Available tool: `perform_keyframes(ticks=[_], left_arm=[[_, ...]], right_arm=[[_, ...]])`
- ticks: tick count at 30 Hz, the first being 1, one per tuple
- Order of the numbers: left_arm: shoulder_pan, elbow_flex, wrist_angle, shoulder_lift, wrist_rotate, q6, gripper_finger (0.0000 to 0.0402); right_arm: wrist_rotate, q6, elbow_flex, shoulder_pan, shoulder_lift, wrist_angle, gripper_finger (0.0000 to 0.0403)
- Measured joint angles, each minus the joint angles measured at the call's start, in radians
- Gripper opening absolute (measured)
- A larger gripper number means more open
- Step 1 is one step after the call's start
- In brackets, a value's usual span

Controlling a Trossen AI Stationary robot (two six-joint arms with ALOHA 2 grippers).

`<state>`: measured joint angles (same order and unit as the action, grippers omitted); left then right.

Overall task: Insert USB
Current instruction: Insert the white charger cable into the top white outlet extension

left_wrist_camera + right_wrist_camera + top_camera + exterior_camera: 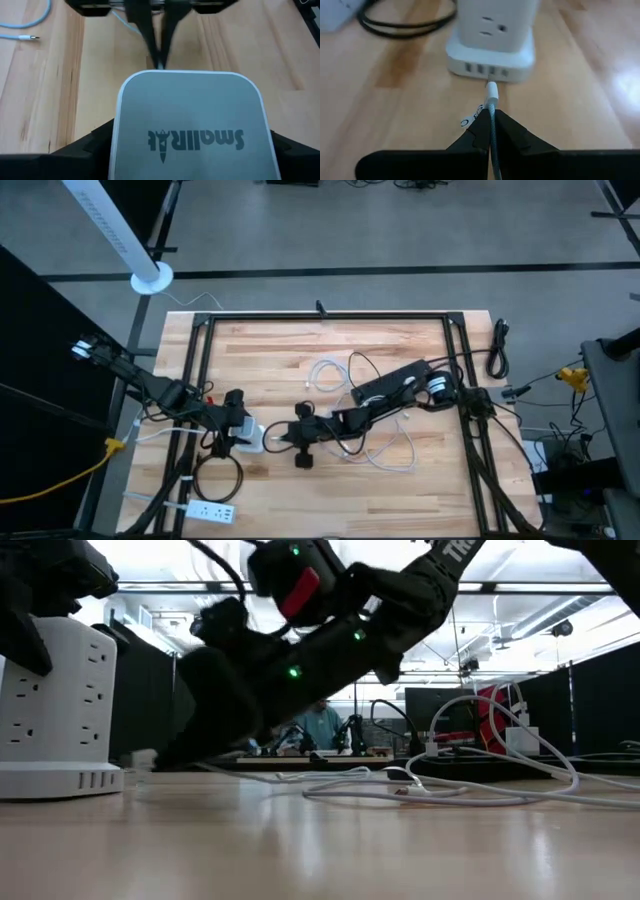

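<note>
A flat white power strip [203,510] beside a coiled black cable [217,476]; wooden table [330,350].

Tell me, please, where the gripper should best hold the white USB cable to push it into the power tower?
Grip the braided cord just behind the white USB plug, as the right gripper does, coming level from the side facing the port row at the base of the power tower. A short free length keeps the plug straight. The left gripper steadies the tower.

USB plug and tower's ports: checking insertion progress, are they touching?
Cannot tell. In the right wrist view the USB plug tip sits right at the tower's ports; no gap or contact shows plainly.
</note>
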<state>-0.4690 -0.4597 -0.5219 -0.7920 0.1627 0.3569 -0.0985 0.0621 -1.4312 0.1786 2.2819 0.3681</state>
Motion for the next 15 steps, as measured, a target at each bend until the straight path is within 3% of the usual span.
perform_keyframes(ticks=[15], left_arm=[[0.0,0.002,0.018,-0.026,0.007,-0.001,0.0277]], right_arm=[[-0.086,0.095,-0.085,0.025,0.06,-0.019,0.0]])
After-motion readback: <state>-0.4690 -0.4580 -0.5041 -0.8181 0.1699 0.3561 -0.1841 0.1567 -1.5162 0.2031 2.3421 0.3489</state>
